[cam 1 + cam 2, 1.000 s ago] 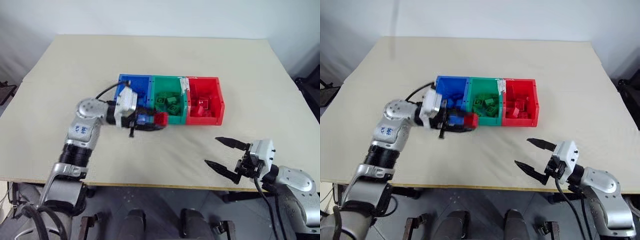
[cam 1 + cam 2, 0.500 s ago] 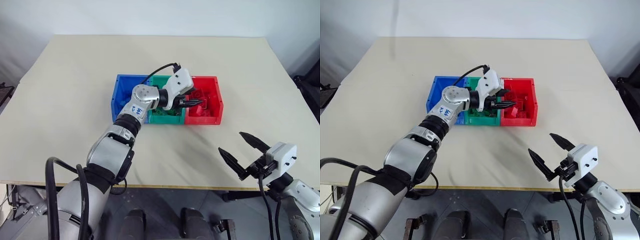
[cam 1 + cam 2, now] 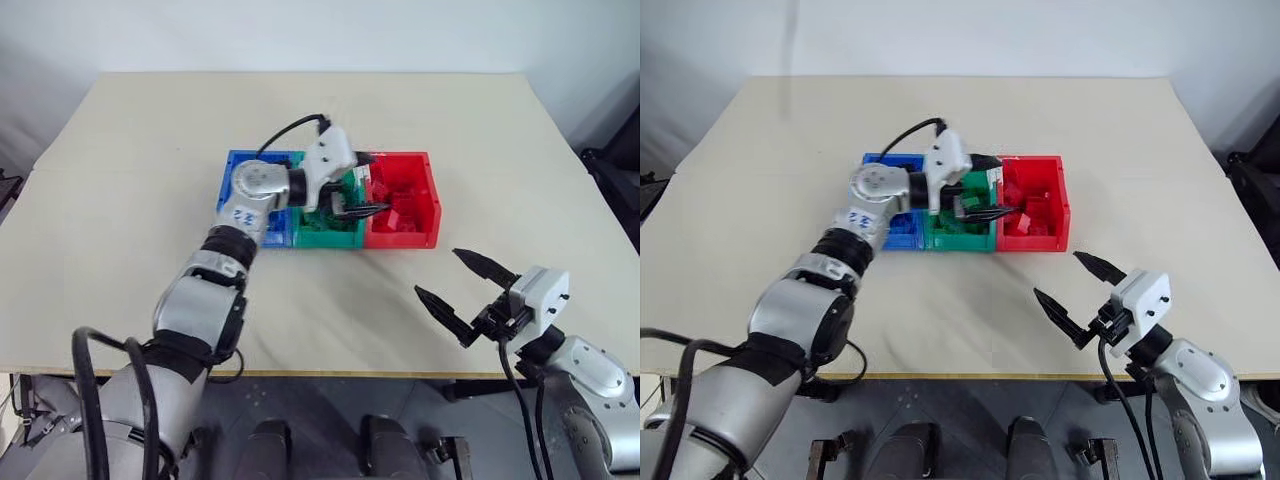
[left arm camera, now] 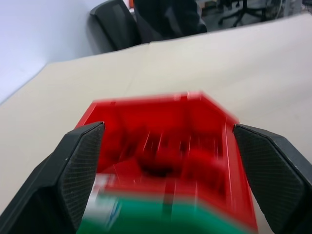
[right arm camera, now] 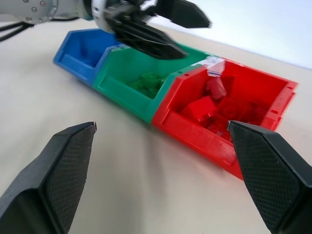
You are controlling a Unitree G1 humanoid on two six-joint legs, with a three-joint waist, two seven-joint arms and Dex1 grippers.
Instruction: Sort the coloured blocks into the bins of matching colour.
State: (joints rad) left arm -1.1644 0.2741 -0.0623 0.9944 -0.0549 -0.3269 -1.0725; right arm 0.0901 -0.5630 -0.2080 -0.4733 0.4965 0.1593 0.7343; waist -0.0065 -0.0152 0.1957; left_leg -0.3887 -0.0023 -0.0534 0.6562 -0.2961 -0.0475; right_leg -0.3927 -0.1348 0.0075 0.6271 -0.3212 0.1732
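**Both grippers spread wide at the sorting bins**

Nearest, the right gripper [image 3: 468, 293] hovers over bare table [image 3: 140, 160], fingers wide, empty. Farther, the left gripper [image 5: 163, 27] stands above the green bin [image 3: 325, 232], fingers wide, empty, pointing toward the red bin [image 3: 400, 238]. The blue bin [image 5: 80, 56] ends the row. Red blocks [image 5: 207, 105] lie inside the red bin.

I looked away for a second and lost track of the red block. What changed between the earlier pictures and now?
The left tool, shut on a red block beside the blue bin a second ago, swung across to the red bin and opened; its fingers now stand apart and empty at that bin's left wall, so the block was let go there. The right tool stayed open above the table. The bins kept their place.
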